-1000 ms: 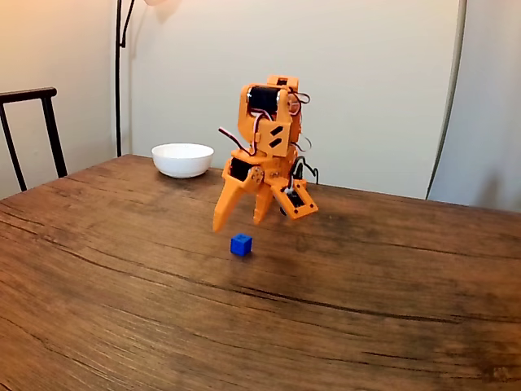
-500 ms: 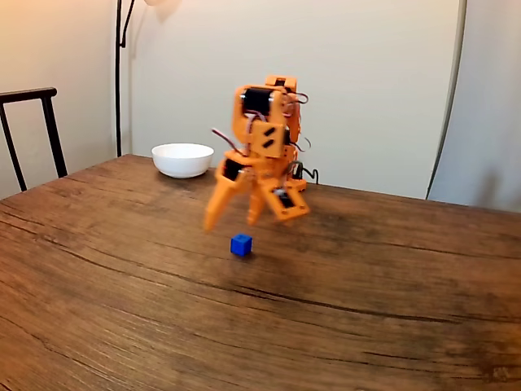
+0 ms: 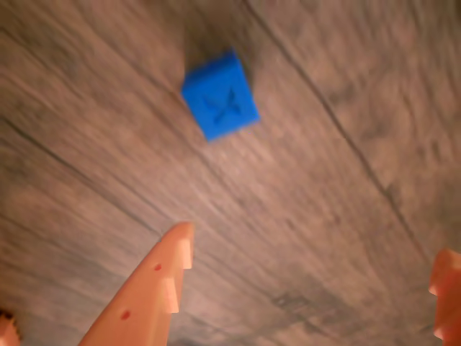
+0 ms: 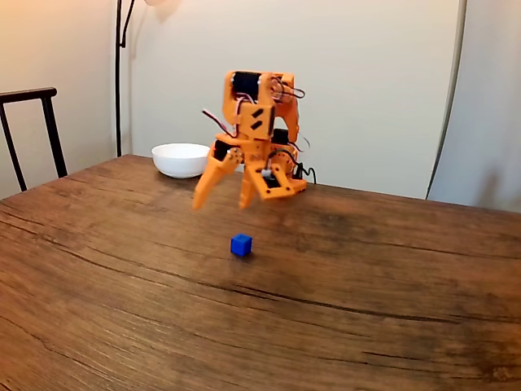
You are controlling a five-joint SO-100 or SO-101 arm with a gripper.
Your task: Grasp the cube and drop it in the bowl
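Wooden table point(image 4: 122, 309) (grain visible), dark chair point(image 4: 28, 130) at left

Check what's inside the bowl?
Can't tell: the fixed view shows the bowl side-on, so its rim hides the interior. The cube is not in it; it sits on the table below the open pincer.

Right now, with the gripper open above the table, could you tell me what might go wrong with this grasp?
1. In the wrist view the cube lies well ahead of the gripper rather than between its fingers, so a straight descent would likely miss it.
2. The cube sits turned relative to the fingers, so closing could twist or push it away across the table.
3. The bowl stands near the table's far edge; a hasty drop might land outside it.
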